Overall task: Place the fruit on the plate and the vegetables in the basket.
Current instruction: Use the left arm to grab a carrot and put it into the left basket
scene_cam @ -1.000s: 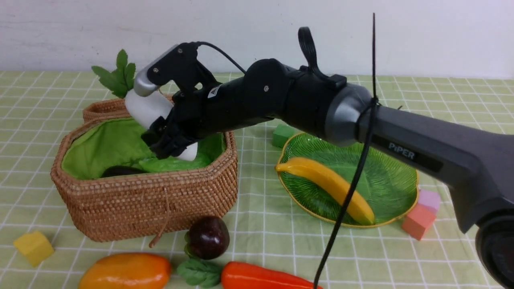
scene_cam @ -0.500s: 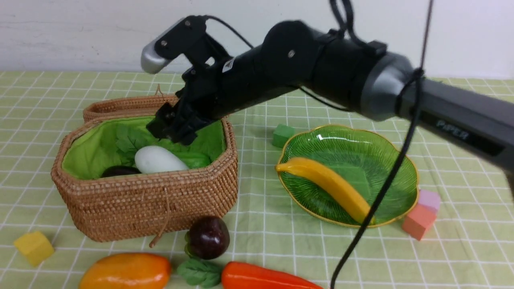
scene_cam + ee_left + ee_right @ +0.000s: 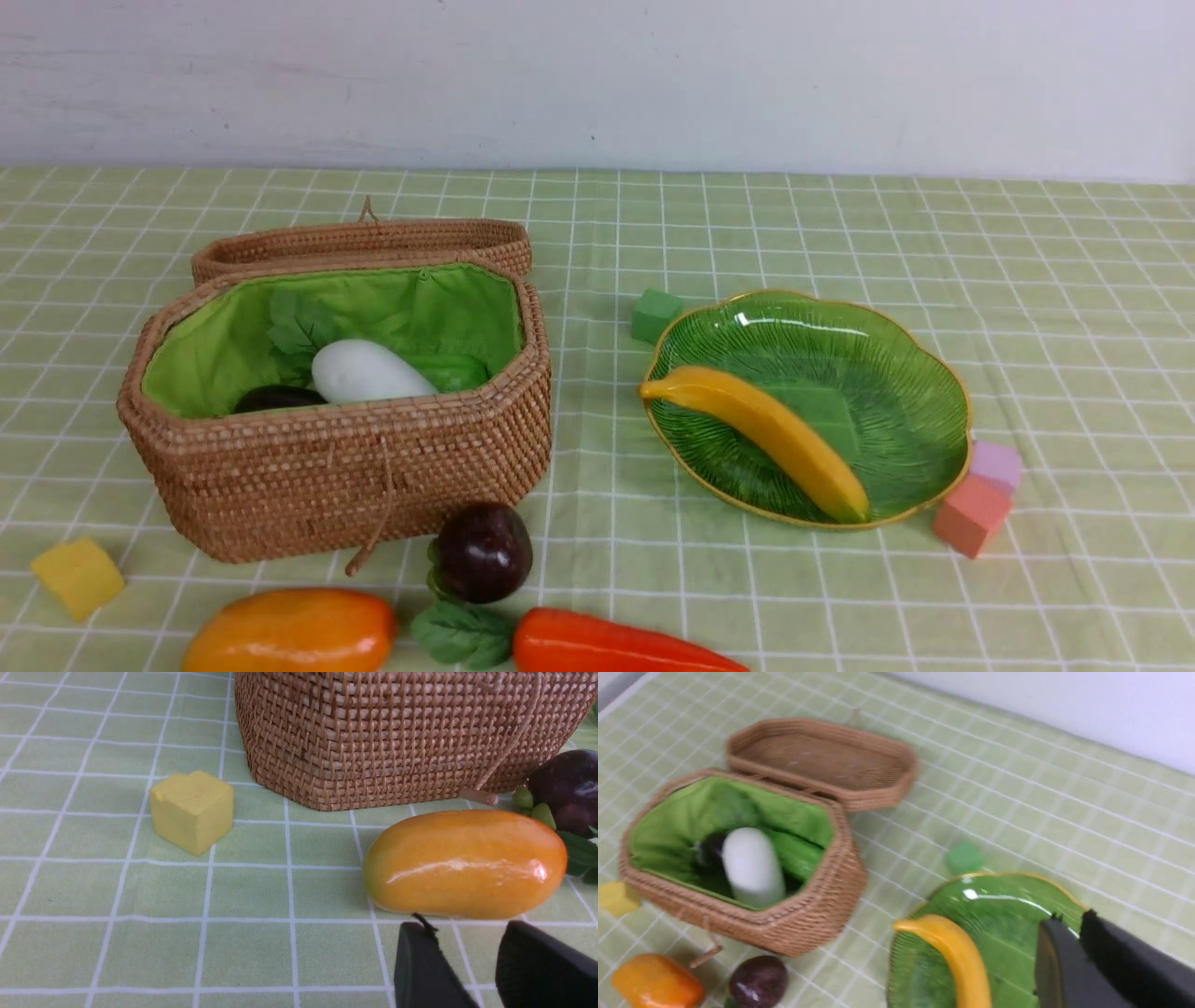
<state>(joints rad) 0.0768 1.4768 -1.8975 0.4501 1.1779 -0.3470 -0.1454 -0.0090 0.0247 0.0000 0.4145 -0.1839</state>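
Mango (image 3: pixel 465 863) lay just beyond L gripper (image 3: pixel 467 933), low near tablecloth (image 3: pixel 140 933), jaws apart & empty; R gripper (image 3: pixel 1071 921) hung high near plate (image 3: pixel 999 914), jaws closed, empty.

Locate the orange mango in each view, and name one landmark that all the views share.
Front view: mango at the near edge, before the basket, left of the maroon fruit.
Left wrist view: mango close up, between the yellow cube and the maroon fruit.
Right wrist view: mango beside the maroon fruit, before the basket.
Shared landmark: the basket's woven front wall.
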